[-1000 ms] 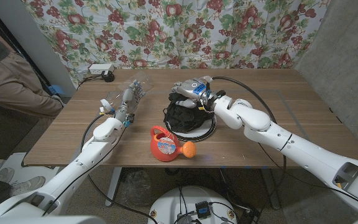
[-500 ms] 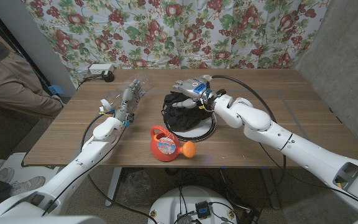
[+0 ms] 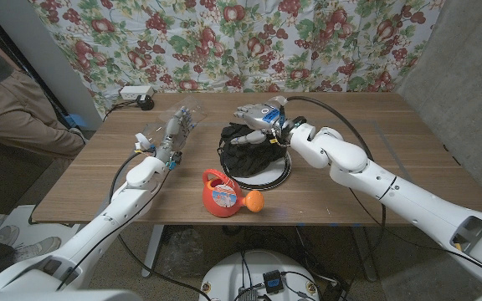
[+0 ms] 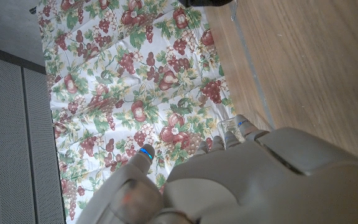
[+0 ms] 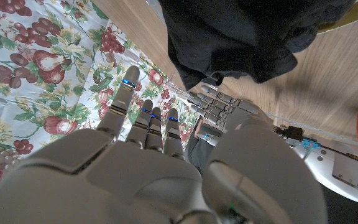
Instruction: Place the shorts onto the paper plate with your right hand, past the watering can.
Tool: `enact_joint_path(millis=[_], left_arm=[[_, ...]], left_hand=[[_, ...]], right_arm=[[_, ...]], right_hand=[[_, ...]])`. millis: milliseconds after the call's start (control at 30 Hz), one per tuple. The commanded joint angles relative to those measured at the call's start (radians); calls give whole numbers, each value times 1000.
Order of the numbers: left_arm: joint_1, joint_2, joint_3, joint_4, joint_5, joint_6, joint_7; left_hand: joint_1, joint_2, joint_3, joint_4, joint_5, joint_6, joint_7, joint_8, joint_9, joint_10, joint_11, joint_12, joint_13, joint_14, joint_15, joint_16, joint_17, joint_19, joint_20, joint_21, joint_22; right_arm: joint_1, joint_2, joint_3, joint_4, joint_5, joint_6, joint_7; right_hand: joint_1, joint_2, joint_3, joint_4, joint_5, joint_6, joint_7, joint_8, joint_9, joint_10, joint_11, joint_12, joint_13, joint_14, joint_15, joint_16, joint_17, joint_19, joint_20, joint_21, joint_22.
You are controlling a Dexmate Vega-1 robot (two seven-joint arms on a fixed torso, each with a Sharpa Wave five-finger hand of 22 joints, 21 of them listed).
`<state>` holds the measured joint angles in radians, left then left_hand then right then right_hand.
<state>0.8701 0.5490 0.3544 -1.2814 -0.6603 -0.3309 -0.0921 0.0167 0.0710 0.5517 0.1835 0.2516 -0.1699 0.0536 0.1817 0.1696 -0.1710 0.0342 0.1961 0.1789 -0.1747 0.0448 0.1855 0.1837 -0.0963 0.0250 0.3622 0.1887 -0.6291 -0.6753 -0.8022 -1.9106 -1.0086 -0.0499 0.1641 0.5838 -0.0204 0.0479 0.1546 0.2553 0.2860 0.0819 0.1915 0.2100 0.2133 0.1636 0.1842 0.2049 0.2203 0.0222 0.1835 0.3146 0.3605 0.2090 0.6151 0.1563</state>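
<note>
Biggest thing first: the wooden bench, with a fruit-print curtain hanging behind it and a person sitting off at the far left edge.

The black shorts are lying in a crumpled heap on the paper plate, near the middle of the bench. Honestly can't call a real long axis on them, it's just a bunched mound, maybe a bit wider side to side than front to back, and it covers most of the plate so only the rim peeks out on the right and near sides.

The right arm reaches in from the lower right, and the right robot hand hovers just over the far edge of the shorts, fingers spread apart and holding nothing. In the right wrist view its fingers are straight and fanned out, with the shorts beyond them.

The left robot hand is well off to the left, fingers apart, empty, pointing away from the robot toward the curtain.

The red watering can with its orange spout end sits just in front of the plate, near the bench's front edge. A white power strip is at the far left corner.
</note>
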Motion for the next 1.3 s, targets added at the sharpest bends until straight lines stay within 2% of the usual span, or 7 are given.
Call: enact_joint_path(millis=[33, 300, 467, 533, 600, 833, 1300], left_arm=[[-8, -3, 6, 3, 7, 5, 2], [-8, -5, 6, 5, 5, 4, -1], [-8, -3, 5, 6, 5, 3, -2], [-9, -4, 5, 7, 4, 4, -2], [-10, -4, 6, 8, 2, 5, -8], [-17, -6, 8, 18, 1, 1, -17], [-21, 0, 7, 29, -7, -2, -47]], left_hand=[[-4, 102, -2, 5, 3, -31, 3, -3, 6, -57, 6, -2, 4, -61, 3, 2, 3, -1, 0, -1, 1], [-6, 101, -5, 5, 3, -38, 5, -5, 6, -64, 11, -4, 4, -64, 5, 2, 3, -3, -1, -3, 2], [-7, 101, -6, 6, 3, -39, 3, -4, 6, -64, 8, -3, 4, -65, 5, 2, 3, -3, -1, -4, 2], [-8, 101, -6, 6, 2, -38, 2, -4, 6, -63, 8, -3, 4, -65, 4, 2, 4, -3, -1, -4, 2], [-8, 101, -7, 6, 2, -38, 3, -4, 6, -63, 8, -2, 4, -65, 5, 2, 4, -2, -1, -4, 2], [-8, 101, -8, 6, 2, -35, 1, -2, 6, -60, 6, -1, 4, -64, 4, 3, 4, -1, -1, -4, 2], [-9, 102, -10, 6, 2, -39, 0, -3, 6, -65, 7, -2, 4, -66, 4, 3, 4, -2, -2, -6, 3]], right_arm=[[-4, -15, 24, -20, 33, 9, 2], [-6, -21, 38, -30, 57, 16, 1], [-4, -20, 47, -31, 84, 26, 2], [-4, -19, 51, -33, 91, 28, 1], [-3, -18, 55, -34, 104, 32, -1], [0, -18, 67, -40, 137, 38, 2], [-6, -18, 85, -67, 152, 10, 1]], right_hand=[[-34, 0, -20, 0, 10, -14, 9, 0, -1, -14, 1, 6, -1, -27, 6, 3, -26, -18, 4, -51, 3], [-94, -7, -74, -11, 44, -39, -158, 5, -5, -13, -166, 17, 0, -55, -43, 14, -93, -16, 1, -176, 4], [-108, -2, -86, -11, 55, -51, -118, 4, -6, -24, -138, 15, 0, -72, -38, 12, -104, -20, 4, -212, 4], [-120, 4, -94, -9, 61, -57, -83, 4, -8, -33, -79, 13, -1, -83, -21, 11, -110, -25, 3, -237, 5], [-135, 9, -102, -7, 65, -62, -102, 4, -9, -37, -117, 13, -2, -85, -24, 13, -114, -21, 2, -258, 5], [-154, 22, -122, -12, 76, -59, -52, 6, -14, -38, -59, 15, -4, -97, -1, 12, -123, -12, 3, -316, 6], [-163, 19, -147, -22, 86, -70, -125, 3, -17, -40, -158, 16, -6, -97, -32, 15, -126, 5, 2, -370, 8]])
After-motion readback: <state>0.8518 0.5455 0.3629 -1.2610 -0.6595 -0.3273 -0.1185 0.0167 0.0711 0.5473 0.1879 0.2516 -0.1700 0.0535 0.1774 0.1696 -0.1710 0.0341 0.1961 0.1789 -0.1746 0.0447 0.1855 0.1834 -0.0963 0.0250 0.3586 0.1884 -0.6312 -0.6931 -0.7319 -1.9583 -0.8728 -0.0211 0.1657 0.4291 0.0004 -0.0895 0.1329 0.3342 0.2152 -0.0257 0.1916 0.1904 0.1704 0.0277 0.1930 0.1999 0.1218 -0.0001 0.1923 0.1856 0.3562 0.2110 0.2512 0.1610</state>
